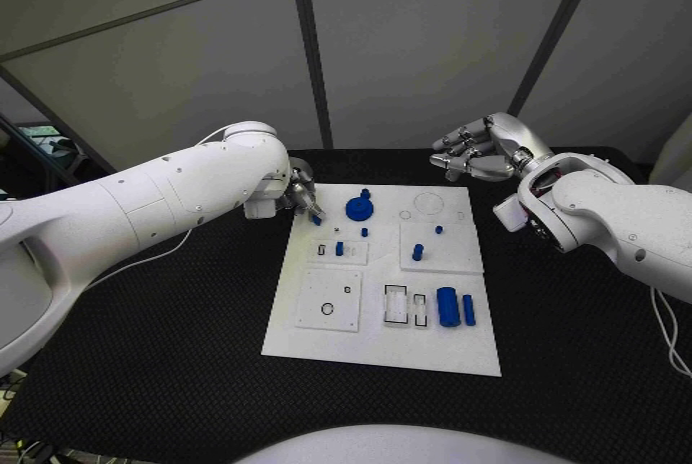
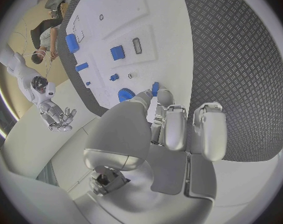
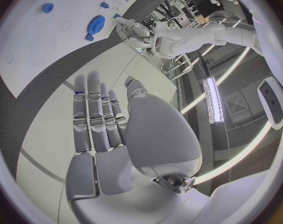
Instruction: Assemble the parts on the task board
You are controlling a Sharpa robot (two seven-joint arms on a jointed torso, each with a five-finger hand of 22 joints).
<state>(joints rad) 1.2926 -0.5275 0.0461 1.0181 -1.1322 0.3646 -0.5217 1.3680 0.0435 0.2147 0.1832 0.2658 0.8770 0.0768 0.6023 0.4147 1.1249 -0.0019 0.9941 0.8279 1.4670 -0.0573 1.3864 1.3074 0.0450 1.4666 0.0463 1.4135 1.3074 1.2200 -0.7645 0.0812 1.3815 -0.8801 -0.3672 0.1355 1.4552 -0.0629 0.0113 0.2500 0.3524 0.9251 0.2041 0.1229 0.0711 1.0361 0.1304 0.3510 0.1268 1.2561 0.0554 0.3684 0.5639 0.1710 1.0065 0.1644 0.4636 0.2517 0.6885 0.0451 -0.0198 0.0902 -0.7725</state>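
The white task board (image 1: 378,329) lies in the middle of the black table. My left hand (image 1: 299,197) hovers at the board's far left corner and pinches a small blue piece (image 1: 316,219) between thumb and a finger; the piece (image 2: 155,88) sits at the fingertips in the left wrist view. Right beside it lies a blue gear (image 1: 359,205) (image 2: 124,94). Small blue pegs (image 1: 339,249) (image 1: 417,252) stand in the board. A blue cylinder (image 1: 449,307) and a blue bar (image 1: 469,309) lie at its right side. My right hand (image 1: 477,151) (image 3: 101,119) hangs open beyond the far right corner, holding nothing.
The board carries a raised square plate (image 1: 329,300) with a small ring hole and rectangular slots (image 1: 407,306). Black matting (image 1: 159,324) surrounds the board on all sides. Grey wall panels stand behind the table.
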